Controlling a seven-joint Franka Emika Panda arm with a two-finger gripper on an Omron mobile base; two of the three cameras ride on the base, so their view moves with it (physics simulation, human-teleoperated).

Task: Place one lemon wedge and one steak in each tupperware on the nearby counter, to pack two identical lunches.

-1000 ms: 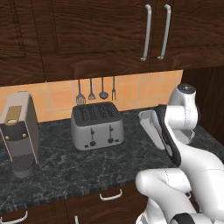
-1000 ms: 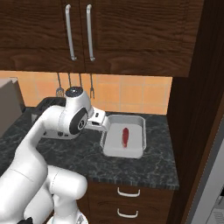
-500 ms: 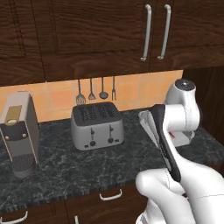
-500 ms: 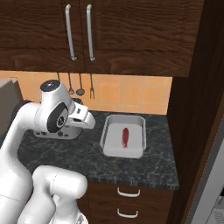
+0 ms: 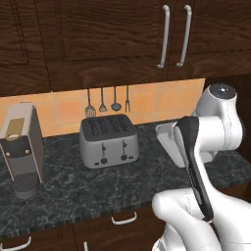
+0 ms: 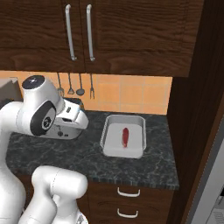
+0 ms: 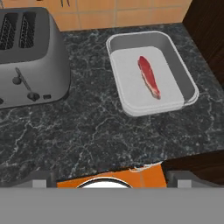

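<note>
I'm seeing one steak [image 7: 148, 77] lying in the tupperware [image 7: 180, 72] on the counter [image 7: 96, 131], right of the toaster [image 7: 30, 61]. Claw's standing wide, gripping nothing. Judging next: I'm needing a lemon wedge for this tray, then filling the 2nd.

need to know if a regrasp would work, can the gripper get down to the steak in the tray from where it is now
Probably yes. The steak lies alone and uncovered in the tupperware, nothing stands over it, and the toaster sits off to the side. The gripper's jaws are open.
</note>
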